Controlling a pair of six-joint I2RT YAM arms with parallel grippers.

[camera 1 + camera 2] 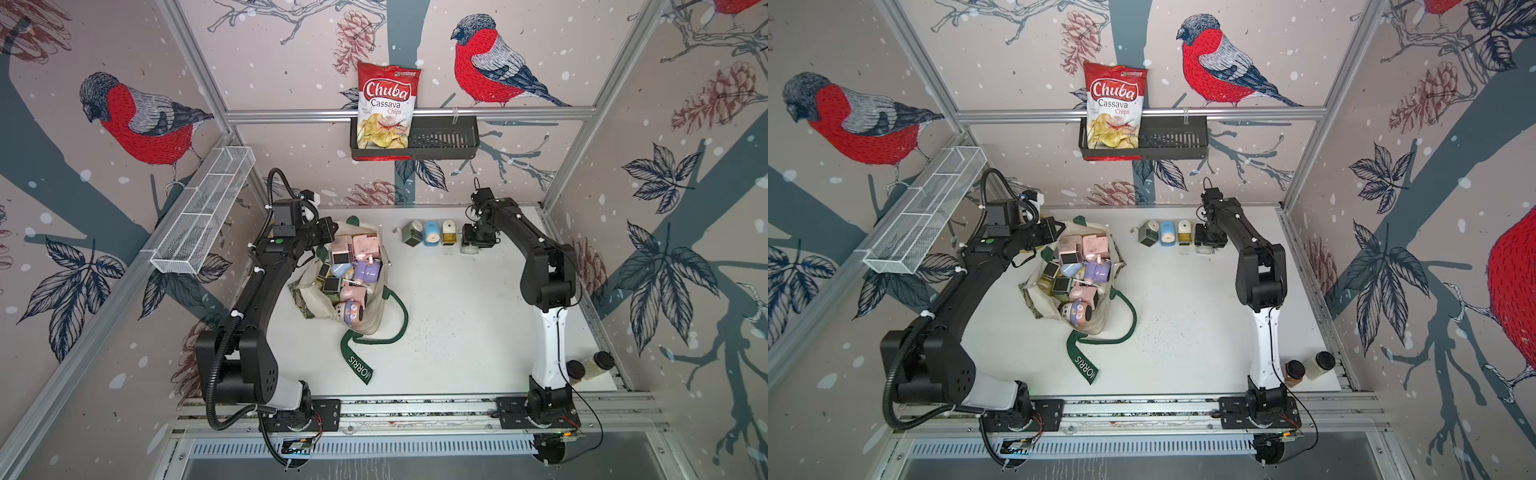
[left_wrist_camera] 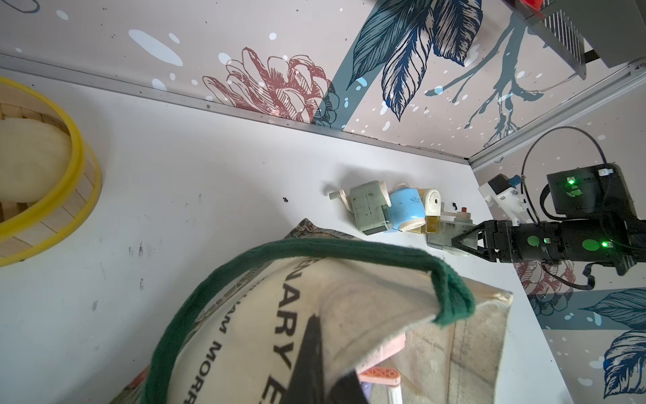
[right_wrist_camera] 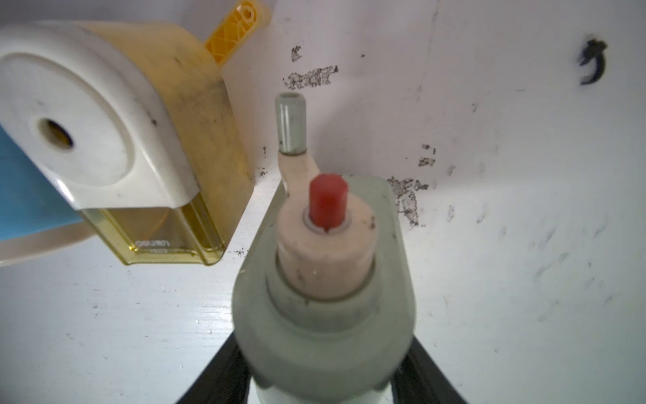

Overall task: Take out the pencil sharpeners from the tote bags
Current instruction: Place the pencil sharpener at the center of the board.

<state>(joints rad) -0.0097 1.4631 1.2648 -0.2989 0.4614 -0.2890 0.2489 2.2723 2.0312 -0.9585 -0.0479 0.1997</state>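
we are clamping the grey sharpener (image 3: 321,297) in our right gripper (image 2: 454,242), aiming to seat it flat beside the yellow sharpener (image 3: 122,140) at the bench's (image 1: 457,332) far edge, our closed left gripper (image 2: 325,377) pinching the tote (image 2: 384,314).

One tote bag (image 1: 374,318). Four sharpeners out on the worktop (image 1: 457,311): green sharpener (image 1: 411,235), blue sharpener (image 1: 432,235), yellow sharpener (image 1: 449,232), grey sharpener (image 3: 321,307). Two jars (image 1: 575,369). One chips bag (image 1: 388,104).

Tote bag (image 1: 372,322) is lying on tabletop (image 1: 457,332), left of centre, pencil sharpeners (image 1: 353,270) piling inside | row of three sharpeners (image 1: 432,233) is standing behind-right of it | fourth sharpener (image 3: 325,273) is sitting at row's right end, in right tool (image 2: 454,241) | jars (image 1: 590,365) are sitting front right | chips bag (image 1: 388,104) is standing in wall basket (image 1: 449,141) behind.
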